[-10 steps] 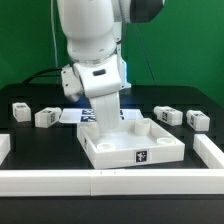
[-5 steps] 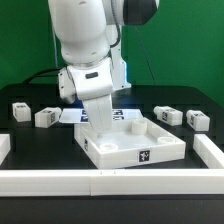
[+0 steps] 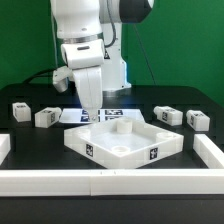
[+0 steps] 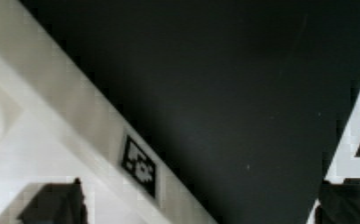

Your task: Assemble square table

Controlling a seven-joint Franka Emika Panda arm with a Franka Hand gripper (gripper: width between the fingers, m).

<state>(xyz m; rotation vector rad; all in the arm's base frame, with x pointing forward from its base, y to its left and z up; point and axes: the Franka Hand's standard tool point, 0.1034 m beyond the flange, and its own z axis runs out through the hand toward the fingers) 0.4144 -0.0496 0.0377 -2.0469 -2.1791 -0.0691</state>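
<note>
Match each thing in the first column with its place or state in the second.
1 table top
2 gripper
3 marker board
4 front rail

a open, held up in the air
b lying flat behind the table top
c along the near edge of the scene
d in the middle, one corner toward the camera

Pairs: 1-d, 2-a, 3-b, 4-c

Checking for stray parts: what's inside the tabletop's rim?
Only a few round posts show inside the tabletop, nothing loose. The near rim hides the floor just behind it.

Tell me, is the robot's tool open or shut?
Open: the wrist view shows the tool with its fingertips far apart, gripping nothing.
</note>
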